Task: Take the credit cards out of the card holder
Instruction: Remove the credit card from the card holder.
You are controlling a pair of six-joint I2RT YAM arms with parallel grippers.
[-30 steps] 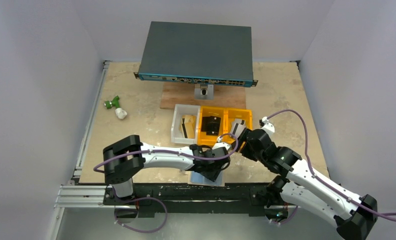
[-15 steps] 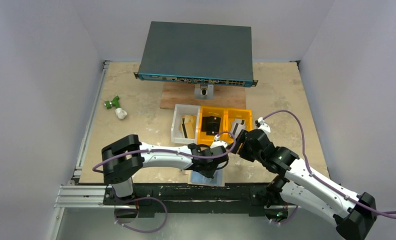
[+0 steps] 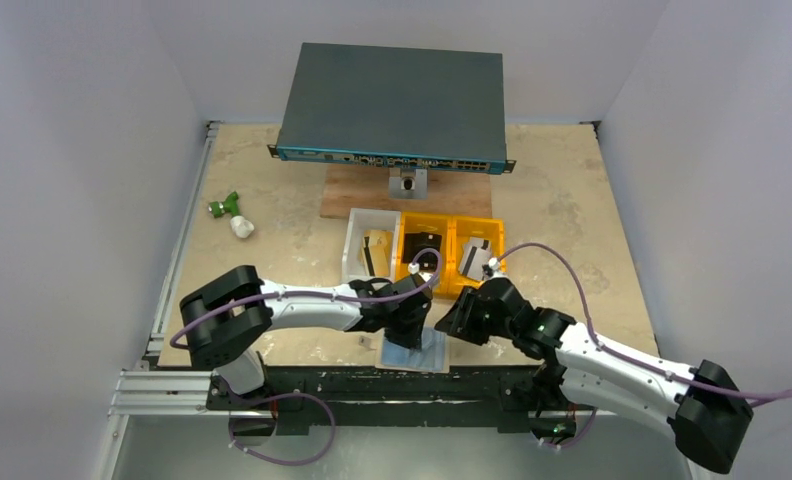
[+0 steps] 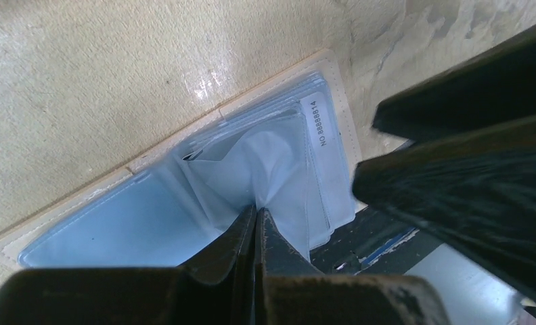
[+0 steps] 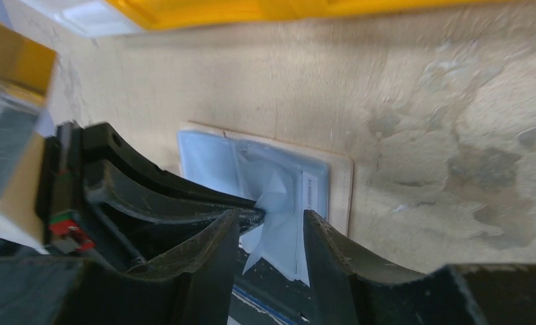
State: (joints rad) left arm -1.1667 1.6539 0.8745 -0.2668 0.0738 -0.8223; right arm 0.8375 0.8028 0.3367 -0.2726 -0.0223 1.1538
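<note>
The card holder (image 3: 429, 357) lies open, pale blue side up, at the table's near edge, its corner over the edge. My left gripper (image 4: 255, 214) is shut on a pale blue sleeve of the card holder (image 4: 116, 223) and pulls it into a peak. A white credit card edge with a printed number (image 4: 317, 122) shows in the pocket beside it. My right gripper (image 5: 272, 220) is open, its fingers still above and to the right of the raised sleeve's free edge on the card holder (image 5: 211, 159). The left gripper's fingers (image 5: 184, 193) sit just left of it.
Behind the grippers stand a white bin (image 3: 353, 268) and two orange bins (image 3: 409, 275) in a row, with striped cards and a black block (image 3: 422, 250) in them. A network switch (image 3: 392, 100) rests on a wooden board (image 3: 357, 200). A green and white object (image 3: 230, 215) lies far left.
My left gripper has shut on the holder's sleeve. My right arm has swung down and left from the orange bin towards the holder, its jaws narrowing.
</note>
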